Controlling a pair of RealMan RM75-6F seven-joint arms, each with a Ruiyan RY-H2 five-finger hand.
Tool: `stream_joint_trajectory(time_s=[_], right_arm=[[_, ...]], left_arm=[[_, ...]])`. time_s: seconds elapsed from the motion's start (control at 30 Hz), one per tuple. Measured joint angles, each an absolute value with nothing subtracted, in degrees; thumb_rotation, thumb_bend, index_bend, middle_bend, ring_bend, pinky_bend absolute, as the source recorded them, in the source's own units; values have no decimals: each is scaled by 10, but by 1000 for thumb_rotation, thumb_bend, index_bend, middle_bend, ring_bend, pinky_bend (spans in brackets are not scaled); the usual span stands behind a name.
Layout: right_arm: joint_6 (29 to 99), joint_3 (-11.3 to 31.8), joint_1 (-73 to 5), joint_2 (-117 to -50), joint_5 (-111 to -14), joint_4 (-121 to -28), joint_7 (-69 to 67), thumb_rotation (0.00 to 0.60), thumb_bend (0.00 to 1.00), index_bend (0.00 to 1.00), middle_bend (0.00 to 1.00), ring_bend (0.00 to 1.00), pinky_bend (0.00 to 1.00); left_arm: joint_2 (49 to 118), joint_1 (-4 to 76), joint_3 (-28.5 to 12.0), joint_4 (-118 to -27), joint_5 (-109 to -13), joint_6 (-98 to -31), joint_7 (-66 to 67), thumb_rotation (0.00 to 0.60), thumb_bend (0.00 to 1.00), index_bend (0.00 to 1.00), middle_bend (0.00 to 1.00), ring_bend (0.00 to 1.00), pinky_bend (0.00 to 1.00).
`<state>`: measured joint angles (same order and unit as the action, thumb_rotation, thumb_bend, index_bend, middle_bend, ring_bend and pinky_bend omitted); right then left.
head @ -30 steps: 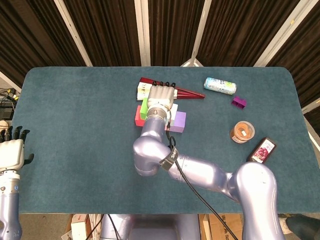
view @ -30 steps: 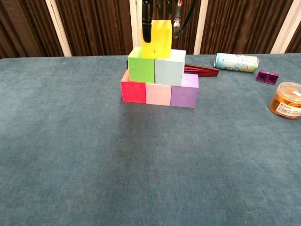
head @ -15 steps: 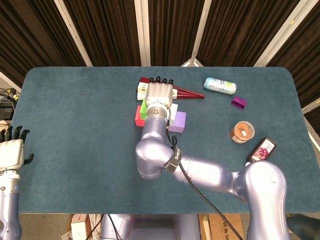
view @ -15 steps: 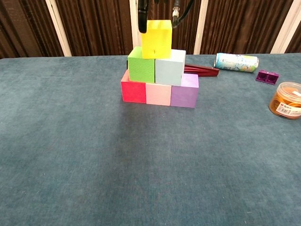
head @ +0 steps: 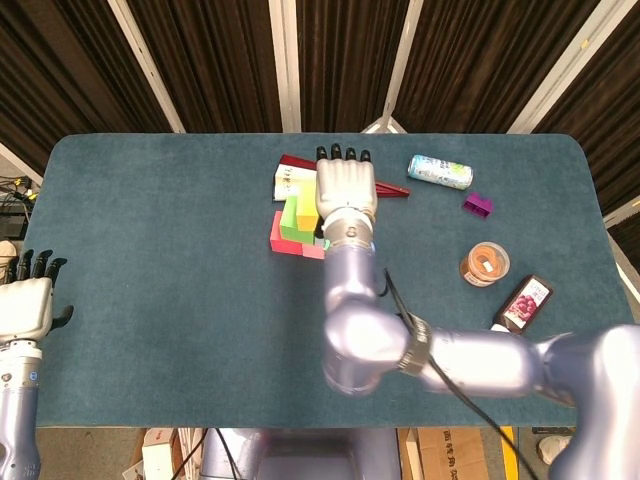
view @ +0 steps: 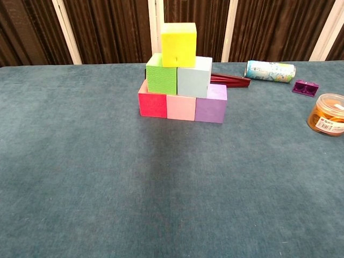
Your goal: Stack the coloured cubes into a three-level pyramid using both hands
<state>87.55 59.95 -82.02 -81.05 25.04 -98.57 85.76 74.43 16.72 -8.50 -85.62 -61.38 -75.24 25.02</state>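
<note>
- My right robot hand [head: 346,188] has let go of the yellow cube [view: 178,44] and lifted clear; half a second ago its fingers flanked the cube in the chest view, and now that view shows no hand at all.
- Seen from the head camera, the right robot hand hangs above the stack with fingers extended and nothing in them, the pyramid lying just under and to its left.
- The yellow cube sits alone on top, resting across the seam between the green cube [view: 161,74] and the pale blue cube [view: 193,76]; beneath them stand the red cube [view: 152,104], pink cube [view: 181,107] and purple cube [view: 210,106], touching in a row on the desk [view: 107,177].
- My left robot hand [head: 24,306] idles well apart at the near-left desk edge, empty, fingers straight.
- I judge the three levels complete; all that remains is withdrawing without brushing the top.
</note>
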Motion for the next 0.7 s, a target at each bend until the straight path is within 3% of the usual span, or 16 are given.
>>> stream_joint_trajectory(time_s=[0.27,0.43,0.7], right_arm=[[835,607,-695,-743,198,-1141,737,600,137,0,0,0,0],[792,583,-639,-716,137,-1213,671,600,137,0,0,0,0],[743,531,-642,-708,134,-1199,603,600,137,0,0,0,0]], left_arm=[[738,165,-84,-847,-639,-753,208,600,335,201,70,0,0],[730,158,-89,-846,-648,-762,176,600,335,201,69,0,0],[726,153,-88,-851,-650,-764,181,600,335,201,68,0,0]])
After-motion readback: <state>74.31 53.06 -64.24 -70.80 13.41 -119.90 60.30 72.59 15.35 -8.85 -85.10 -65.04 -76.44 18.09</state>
